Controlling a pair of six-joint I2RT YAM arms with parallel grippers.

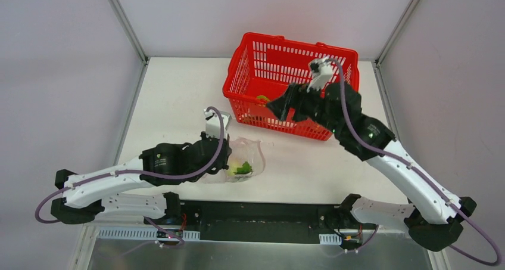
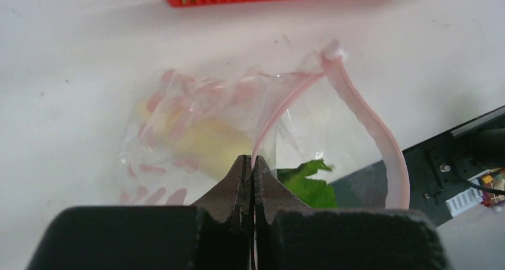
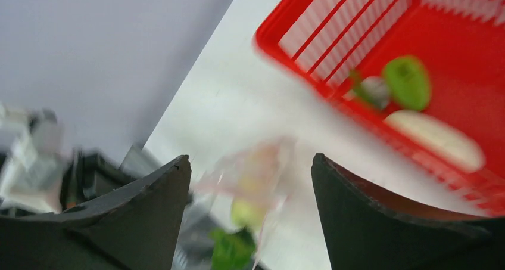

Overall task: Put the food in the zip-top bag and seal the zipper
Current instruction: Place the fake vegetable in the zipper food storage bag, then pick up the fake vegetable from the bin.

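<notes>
The clear zip-top bag (image 1: 241, 161) hangs from my left gripper over the table's front part with its mouth held open. My left gripper (image 2: 252, 161) is shut on its pinkish zipper strip (image 2: 369, 124). Inside the bag sit a yellow-green ball (image 2: 205, 140) and a green leafy piece (image 2: 309, 183). My right gripper (image 1: 277, 107) is open and empty, hovering at the near-left part of the red basket. In the blurred right wrist view the bag (image 3: 256, 174) shows between the fingers, and a green piece (image 3: 407, 82) and a long white radish (image 3: 435, 140) lie in the basket.
The red mesh basket (image 1: 315, 49) stands at the back centre-right. The black base rail (image 1: 262, 213) runs along the near edge. Grey walls close in the table on both sides.
</notes>
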